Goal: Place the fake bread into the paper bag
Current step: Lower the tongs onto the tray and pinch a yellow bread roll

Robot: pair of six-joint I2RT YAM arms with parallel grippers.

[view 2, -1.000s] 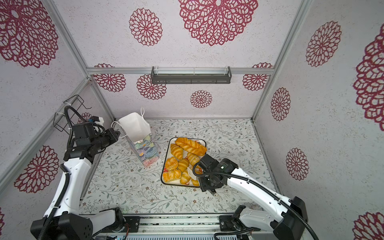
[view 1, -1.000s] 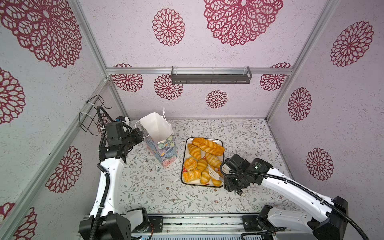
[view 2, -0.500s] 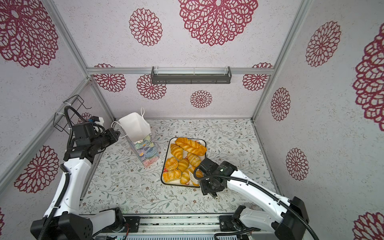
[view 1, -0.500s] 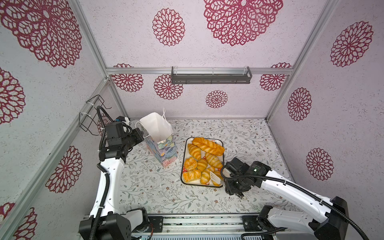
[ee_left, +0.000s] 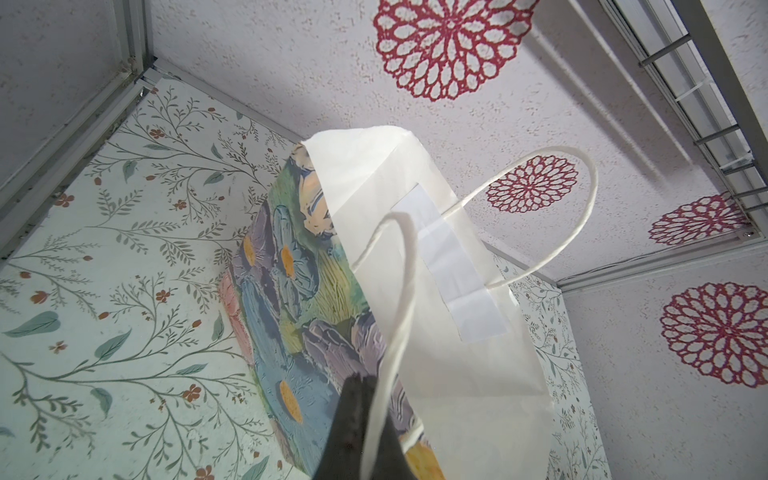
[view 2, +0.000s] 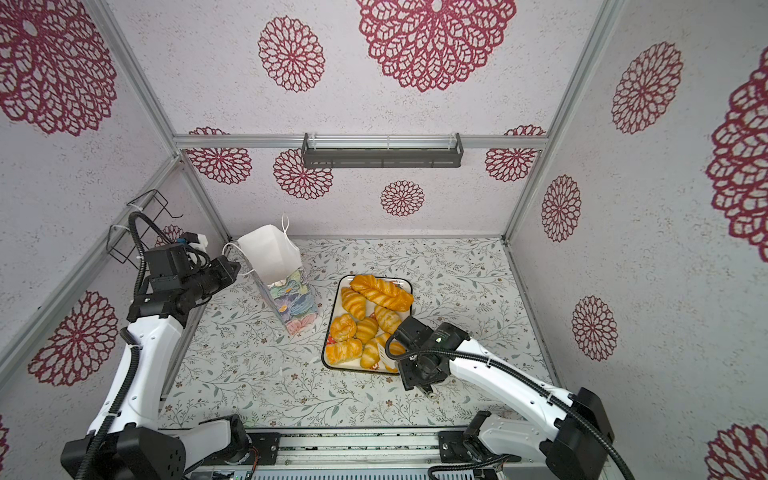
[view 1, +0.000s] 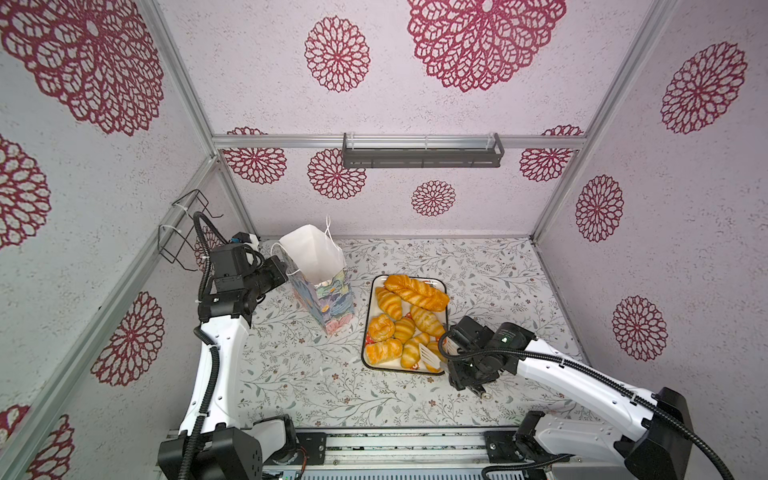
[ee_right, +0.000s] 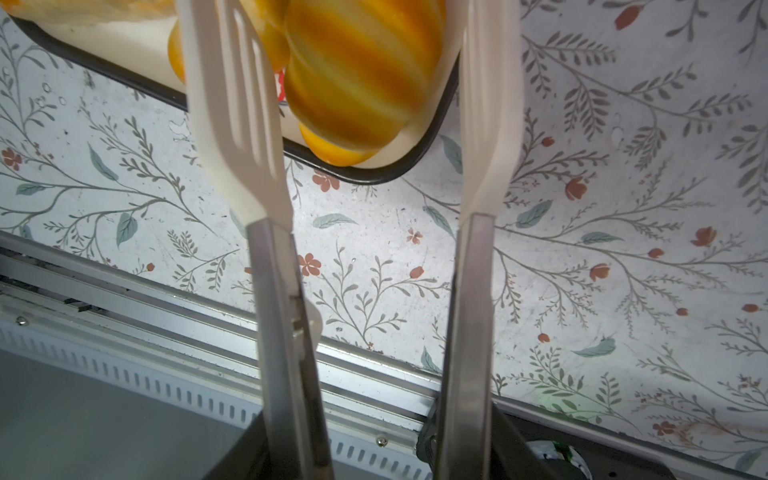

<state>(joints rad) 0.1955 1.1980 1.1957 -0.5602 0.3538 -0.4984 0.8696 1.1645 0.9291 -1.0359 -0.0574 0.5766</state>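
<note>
Paper bag (view 1: 328,303) stands open-mouthed on the worktop (view 1: 498,282), left of the black-rimmed tray (view 1: 368,316) and apart from it; its inside shows white. Left gripper (view 1: 280,270): jaws fully closed at the bag's rim on the side facing that arm, beside a cord handle (ee_left: 399,291) (whether paper or cord is pinched cannot be told from the left wrist view). The fake bread (view 1: 399,320) lies on the tray, with the braided loaf (view 1: 415,293) at the far end. Right gripper (view 1: 451,352): jaws part-closed on a pair of tongs (ee_right: 241,124) with metal arms and white slotted blades. The blades straddle one croissant (ee_right: 357,70) in the tray's near right corner; contact is blurred and unconfirmed.
</note>
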